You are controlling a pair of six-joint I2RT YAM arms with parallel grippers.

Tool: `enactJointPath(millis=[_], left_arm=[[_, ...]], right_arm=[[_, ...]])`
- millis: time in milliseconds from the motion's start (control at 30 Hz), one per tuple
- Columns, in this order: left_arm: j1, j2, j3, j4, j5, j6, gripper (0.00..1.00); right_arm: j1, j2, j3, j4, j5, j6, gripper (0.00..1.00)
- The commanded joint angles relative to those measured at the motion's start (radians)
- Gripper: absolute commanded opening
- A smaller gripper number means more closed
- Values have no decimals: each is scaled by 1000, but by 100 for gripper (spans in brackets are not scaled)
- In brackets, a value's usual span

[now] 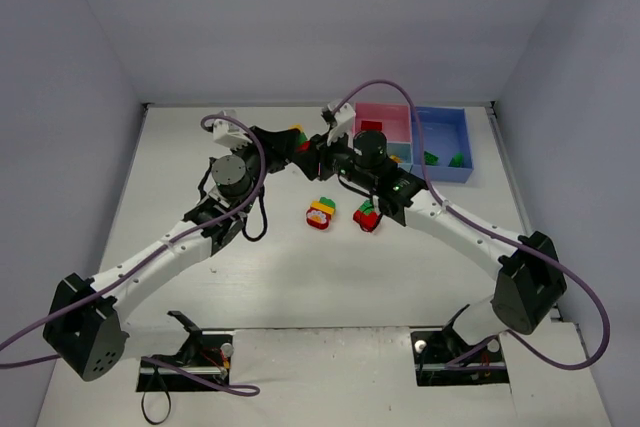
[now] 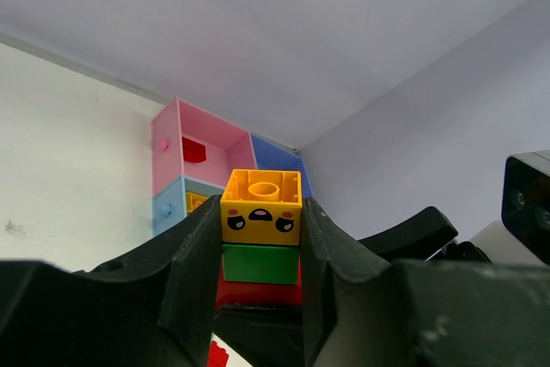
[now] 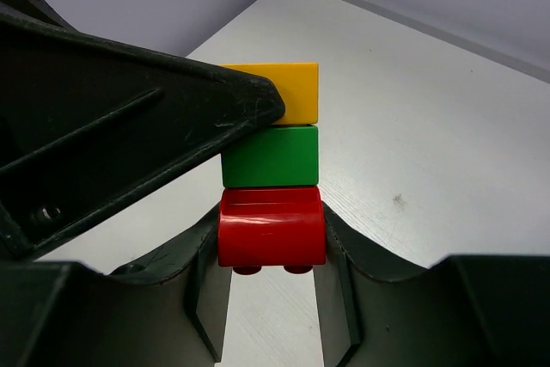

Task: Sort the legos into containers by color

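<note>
Nearest the arm bases, a red-yellow clump (image 1: 321, 214) and a red-green clump (image 1: 367, 215) are lying on the worktop (image 1: 250, 277). Beyond them, both end effectors are gripping one stack (image 3: 271, 156). The right end effector (image 3: 271, 251) is pinching its red brick (image 3: 271, 225), and the left end effector (image 2: 261, 229) is clamping the yellow-and-green upper part. Farthest, the pink tray (image 1: 395, 130) is holding a red piece (image 1: 371, 125), and the medium blue tray (image 1: 440, 132) is holding green pieces (image 1: 430, 157).

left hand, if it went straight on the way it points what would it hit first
Past the lego stack clamped in the left hand, hard to say what it would hit first, as depth is unclear.
</note>
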Motion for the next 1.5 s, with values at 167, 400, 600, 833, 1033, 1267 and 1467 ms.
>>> enactJointPath(millis=[167,400,600,833,1033,1267,1467], left_arm=[[-3,17,44,102,-40,31,0],[-1,39,51,125,-54,31,0],[5,40,37,125,-34,32,0],[11,-52,-46,54,-34,39,0],[19,-127,-92,-24,-17,6,0],[20,-165,-104,-63,9,-4,0],[20,-174,-98,-84,1,-14,0]], right_arm=[[-6,-103,-140,52,69,-57,0],[-8,-140,-214,17,84,-74,0],[-86,-117,-206,-3,161,-84,0],[-339,120,2,-43,238,-95,0],[-450,347,214,-62,249,-52,1],[-483,573,441,-100,264,-61,20],[-485,627,532,-123,233,-72,62]])
